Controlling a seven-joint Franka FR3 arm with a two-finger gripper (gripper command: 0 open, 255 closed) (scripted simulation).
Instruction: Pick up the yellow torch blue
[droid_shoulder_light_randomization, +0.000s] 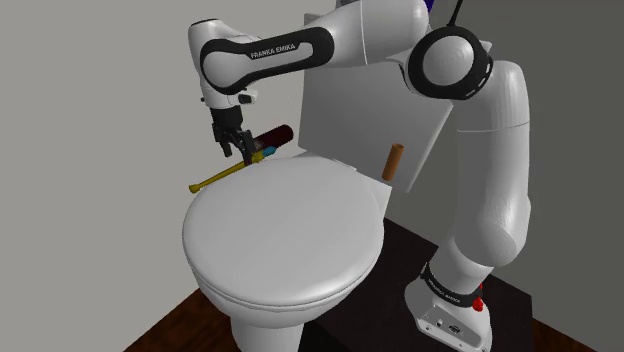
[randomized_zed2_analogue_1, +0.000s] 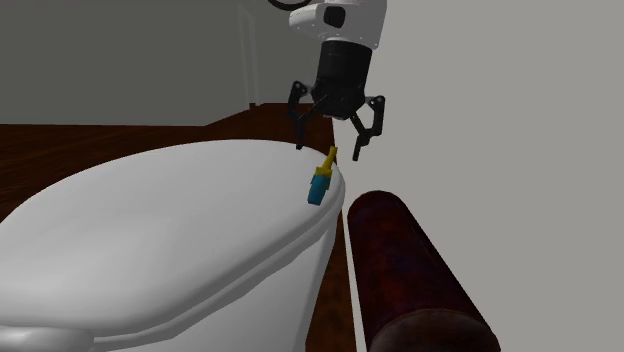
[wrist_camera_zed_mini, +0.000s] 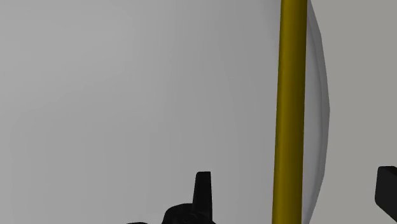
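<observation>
Open air above the torch (randomized_zed2_analogue_1: 322, 180), though a dark cylinder (randomized_zed2_analogue_1: 410, 268) (just beside) crowds one side.

Grey walls (droid_shoulder_light_randomization: 100, 80), dark wood floor (droid_shoulder_light_randomization: 168, 327), white toilet (droid_shoulder_light_randomization: 285, 240)

Torch (randomized_zed2_analogue_1: 322, 179) yellow and blue; toilet lid (droid_shoulder_light_randomization: 285, 235) white; cylinder (randomized_zed2_analogue_1: 415, 270) dark maroon.

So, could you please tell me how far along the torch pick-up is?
Done: the gripper is open and lined up over the torch; in the wrist view the yellow shaft runs between the fingers. In hand: the approach, with the fingers hovering apart from the torch and not touching it. Left: lowering, closing and lifting. The torch lies at the rear edge of the toilet lid, not yet raised.
</observation>
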